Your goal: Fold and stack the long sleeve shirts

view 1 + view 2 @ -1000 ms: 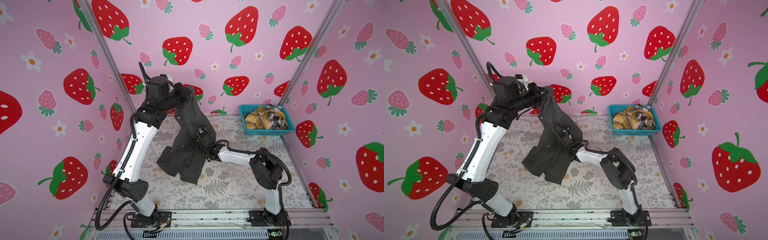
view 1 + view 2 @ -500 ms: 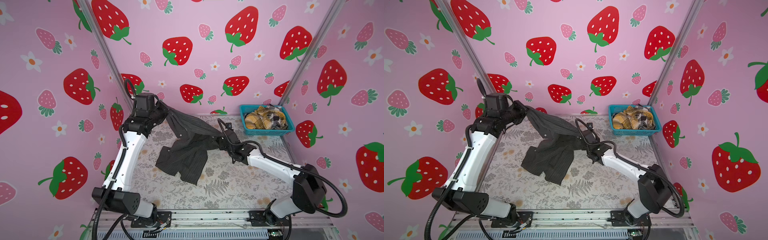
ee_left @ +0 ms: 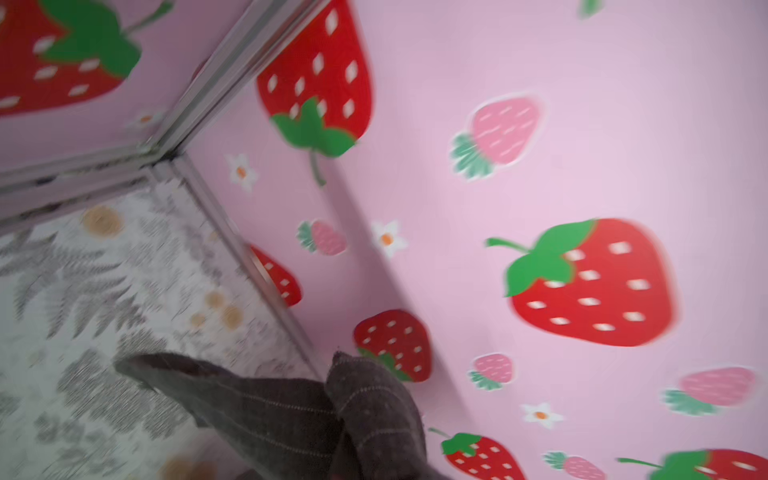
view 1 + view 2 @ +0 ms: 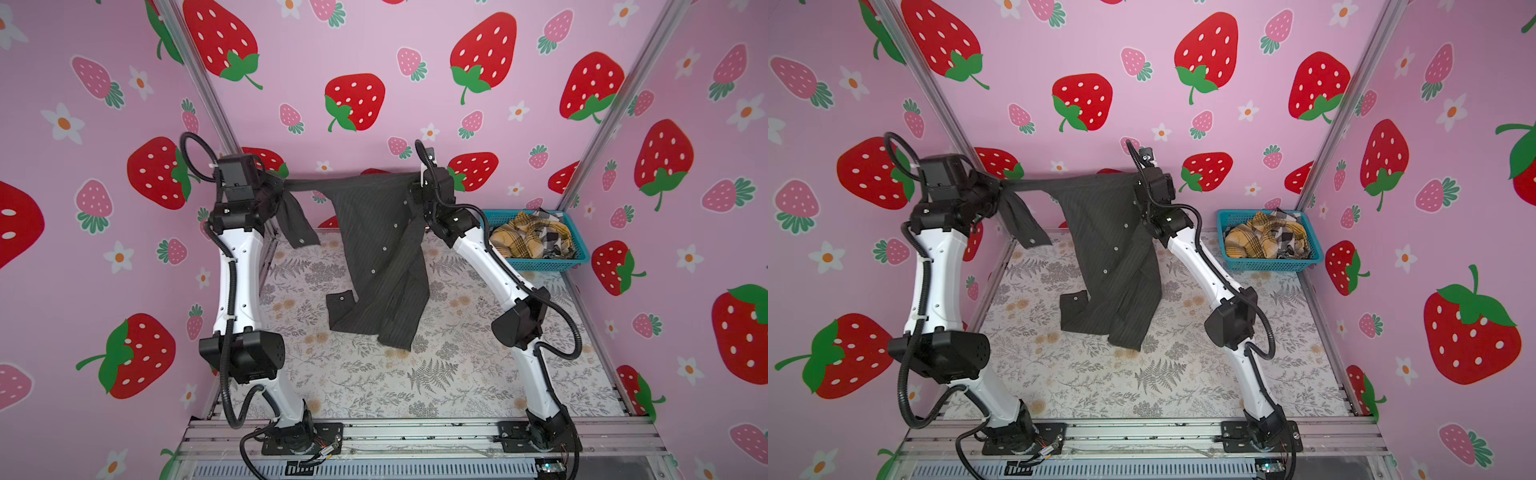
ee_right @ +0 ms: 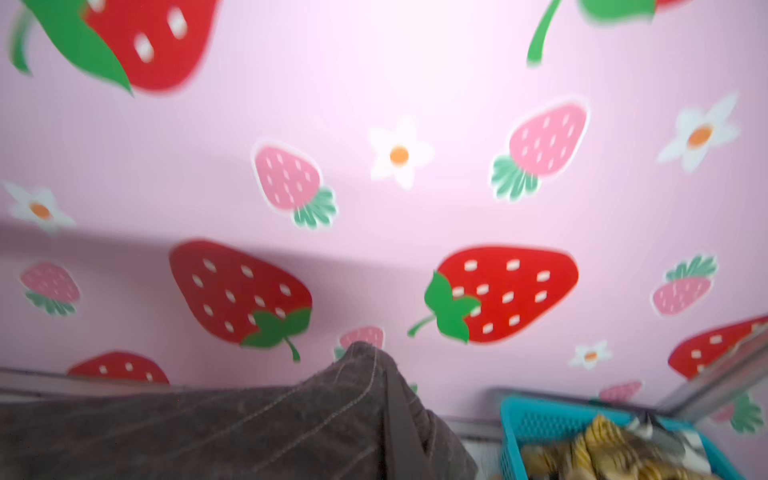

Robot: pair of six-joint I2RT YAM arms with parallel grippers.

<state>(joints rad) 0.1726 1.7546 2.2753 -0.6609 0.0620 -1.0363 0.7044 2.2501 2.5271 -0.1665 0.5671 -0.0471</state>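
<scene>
I hold the charcoal pinstripe shirt (image 4: 380, 249) stretched in the air between my arms. The left end effector (image 4: 277, 192) and right end effector (image 4: 415, 189) are each clenched on its top edge, probably to spread it flat. Its tail reaches the surface (image 4: 436, 374). Plaid shirts (image 4: 528, 239) sit in the teal basket (image 4: 540, 264).

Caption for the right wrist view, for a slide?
Right wrist view: charcoal pinstripe shirt bunched up close, teal basket of plaid shirts nearby, strawberry-print wall behind.

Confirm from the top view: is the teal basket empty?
No, the teal basket holds a crumpled mustard plaid shirt and a black-white check shirt.
</scene>
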